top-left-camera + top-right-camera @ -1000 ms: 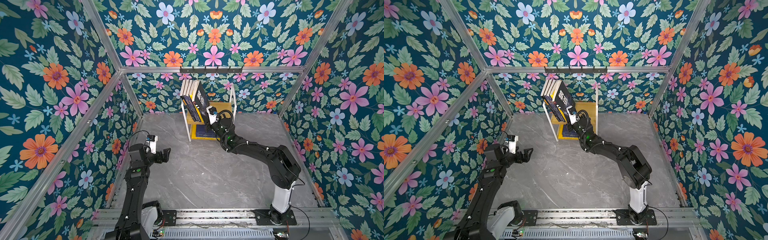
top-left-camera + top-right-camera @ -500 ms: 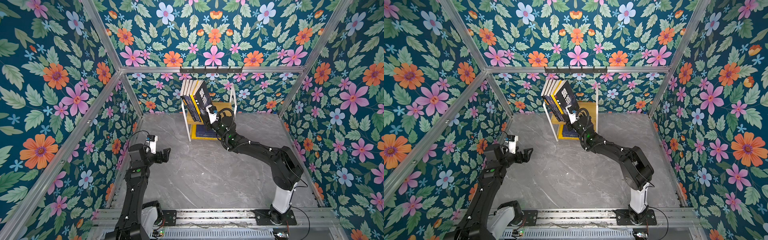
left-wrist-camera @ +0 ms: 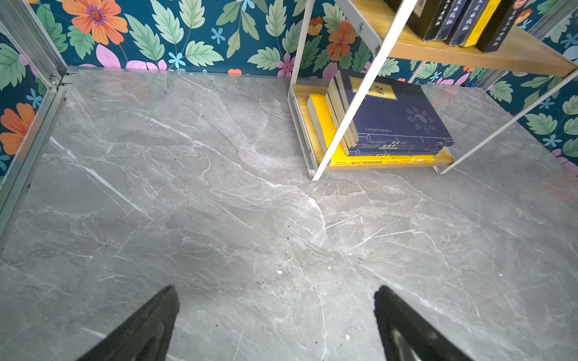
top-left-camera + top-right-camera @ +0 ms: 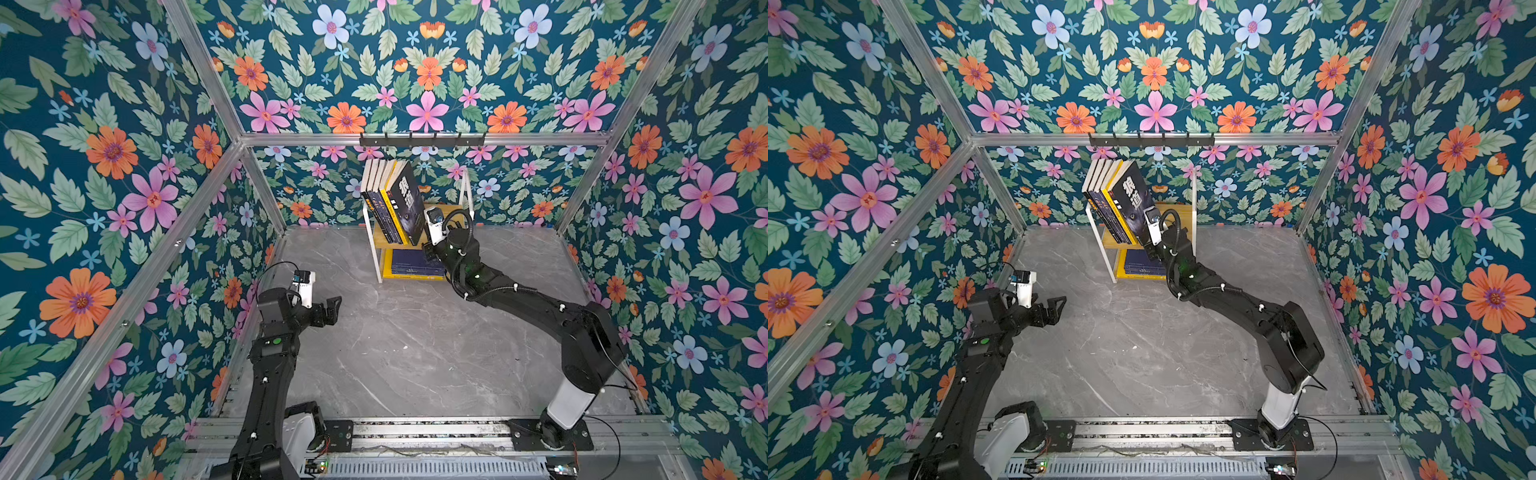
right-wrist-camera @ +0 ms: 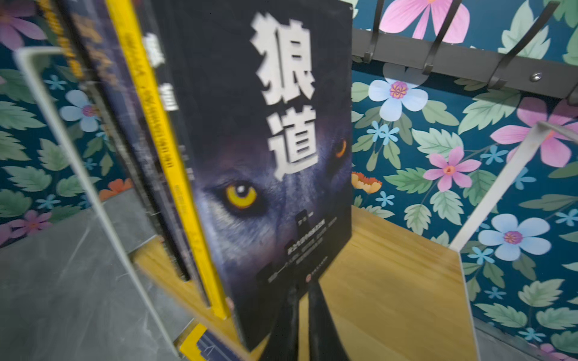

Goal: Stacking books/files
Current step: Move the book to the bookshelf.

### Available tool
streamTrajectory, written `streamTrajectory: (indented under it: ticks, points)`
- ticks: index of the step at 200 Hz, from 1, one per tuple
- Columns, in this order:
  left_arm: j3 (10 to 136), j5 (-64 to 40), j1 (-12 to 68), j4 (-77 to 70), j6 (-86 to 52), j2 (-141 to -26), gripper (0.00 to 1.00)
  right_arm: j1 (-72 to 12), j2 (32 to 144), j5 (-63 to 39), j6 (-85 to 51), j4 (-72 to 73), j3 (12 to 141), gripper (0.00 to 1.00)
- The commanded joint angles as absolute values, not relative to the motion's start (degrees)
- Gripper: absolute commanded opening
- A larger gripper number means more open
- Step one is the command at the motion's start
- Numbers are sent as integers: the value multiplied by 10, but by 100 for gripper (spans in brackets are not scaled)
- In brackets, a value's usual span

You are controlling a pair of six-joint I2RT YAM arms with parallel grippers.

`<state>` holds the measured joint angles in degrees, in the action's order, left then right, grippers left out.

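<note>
Several books [image 4: 384, 199] stand leaning in a row on the upper board of a small white-framed shelf [image 4: 466, 195]. The outermost is a black book [image 4: 409, 203] [image 4: 1133, 195] [image 5: 266, 156] with white characters and a wolf's eye. My right gripper [image 5: 305, 286] [image 4: 426, 248] is shut, its fingertips [image 5: 314, 300] against that book's lower front corner, with nothing between them. More navy and yellow books [image 3: 391, 118] [image 4: 415, 266] lie stacked flat on the lower board. My left gripper [image 3: 276, 290] [image 4: 328, 309] hangs open and empty over the grey floor, well left of the shelf.
The shelf's wooden upper board [image 5: 391, 281] is bare to the right of the row. A black hook rail [image 4: 419, 139] runs along the back wall above the shelf. Flowered walls and aluminium posts [image 4: 257, 178] close in the marble floor [image 4: 415, 353].
My right gripper's jaws have closed at the black book's lower corner, and the book's cover has turned a little more into view. The left arm has stayed still.
</note>
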<state>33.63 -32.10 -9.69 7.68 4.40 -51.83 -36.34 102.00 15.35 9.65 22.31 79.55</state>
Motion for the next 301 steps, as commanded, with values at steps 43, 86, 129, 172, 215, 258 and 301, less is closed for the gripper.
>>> streamTrajectory:
  ticks: [43,86,129,172,215,258,301]
  points:
    - [342,-324,-94,78,41,-518,100,-322,1141,172,60,56,960,2]
    - [340,-321,-92,78,43,-515,100,-321,1200,136,45,46,1019,1]
    - [342,-324,-93,75,41,-520,100,-315,1239,88,39,54,1052,1]
    - [339,-323,-92,71,38,-522,100,-313,1259,41,42,59,1070,2]
    - [339,-319,-93,73,40,-520,100,-313,1275,30,38,41,1100,1]
    - [340,-321,-95,70,39,-523,100,-316,1271,36,27,30,1104,1]
    - [341,-320,-94,72,39,-521,100,-319,1249,52,36,6,1105,1]
